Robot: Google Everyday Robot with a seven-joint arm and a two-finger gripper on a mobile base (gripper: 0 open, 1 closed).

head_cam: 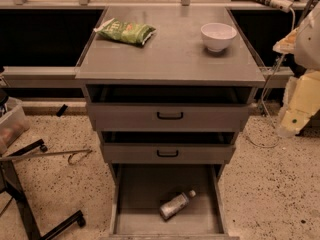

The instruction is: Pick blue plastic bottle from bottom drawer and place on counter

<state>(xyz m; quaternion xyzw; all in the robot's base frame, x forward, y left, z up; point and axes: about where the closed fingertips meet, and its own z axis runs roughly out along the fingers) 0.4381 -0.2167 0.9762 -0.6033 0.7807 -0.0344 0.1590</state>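
Lying on its side in the bottom drawer (140, 189), a grey flat-floored metal tray pulled out at floor level, is the blue plastic bottle (175, 205): small, clear-greyish, white cap pointing toward the back right. It sits right of centre, apart from both side walls.

Risk 1: round body on a smooth floor. A one-sided touch could roll it toward the right wall or the front lip, out of a clean grasp.

Risk 2: the two upper grey drawers with black handles (169, 115) stand over the rear of the tray. A careless descent could strike their fronts.

Gripper (294, 118): cream-coloured, at the right edge of view, beside the cabinet at about upper-drawer height, well apart from the bottle. Nothing shows in its hold; it is fully open. A long reach down and left is needed.

Beyond, the counter (170, 59), a broad flat grey metal top, carries a green snack bag (125, 32) back left and a white round bowl (218, 36) back right.

Risk 3: setting down near either could nudge it. The bare front middle looks safest.
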